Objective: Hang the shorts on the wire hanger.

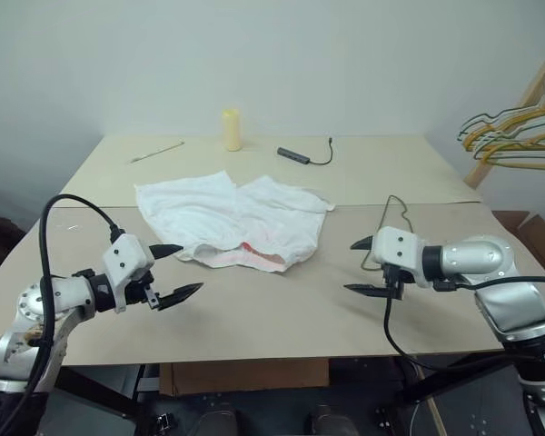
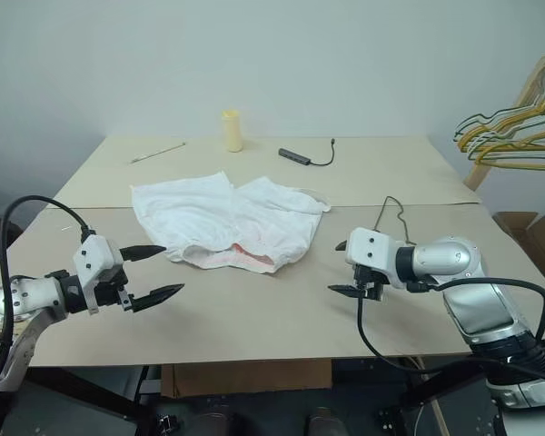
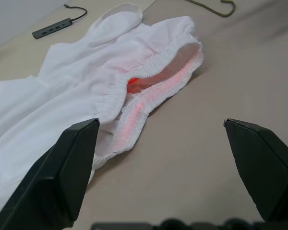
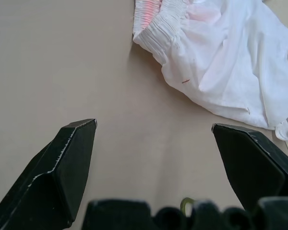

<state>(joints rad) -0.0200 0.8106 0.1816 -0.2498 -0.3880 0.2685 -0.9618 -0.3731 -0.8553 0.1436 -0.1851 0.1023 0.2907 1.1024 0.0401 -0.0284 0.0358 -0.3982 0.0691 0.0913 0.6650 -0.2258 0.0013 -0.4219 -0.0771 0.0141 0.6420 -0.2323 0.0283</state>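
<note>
The white shorts (image 1: 220, 216) lie crumpled flat on the middle of the table (image 1: 263, 313), their gathered waistband (image 3: 156, 72) and a pink-red mark facing the near edge. To their right lies the thin dark wire hanger (image 1: 394, 205), partly hidden behind my right gripper; its hook (image 3: 222, 8) shows in the left wrist view. My left gripper (image 1: 189, 269) hovers open just left of the waistband, holding nothing. Facing it from the other side of the waistband, my right gripper (image 1: 350, 266) is also open and empty, above the hanger's near end.
At the table's back stand a pale yellow cylinder (image 1: 232, 129), a short black cable with a small bar (image 1: 296, 155) and a thin stick (image 1: 157, 152). Bunched yellow and grey hangers (image 1: 518, 136) hang at the far right, beyond the table.
</note>
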